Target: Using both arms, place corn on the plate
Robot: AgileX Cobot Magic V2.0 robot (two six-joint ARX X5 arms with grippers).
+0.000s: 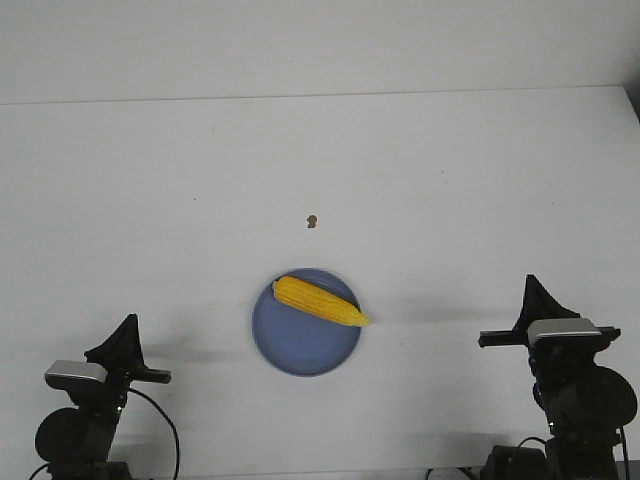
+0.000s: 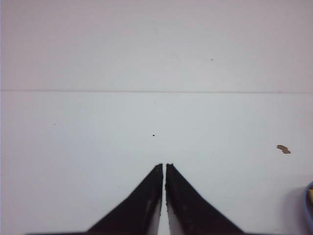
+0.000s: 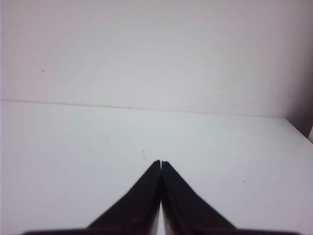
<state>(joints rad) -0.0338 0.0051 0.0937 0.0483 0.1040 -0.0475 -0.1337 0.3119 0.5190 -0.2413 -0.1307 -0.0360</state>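
On the plain white table (image 1: 150,180) that meets a bare white wall (image 1: 300,45) at its far edge, the corn (image 1: 320,301) lies across the blue plate (image 1: 300,345) near the middle, a brown speck (image 1: 312,221) beyond, while the left gripper (image 2: 164,166) and right gripper (image 3: 161,163) sit back at the near corners, fingers clenched together on nothing.

You're looking at a bare robot test bench, lab-like: a plain white surface (image 1: 150,180) against a blank pale wall (image 1: 300,45), with two black arms mounted at its near edge, and no household furnishings.
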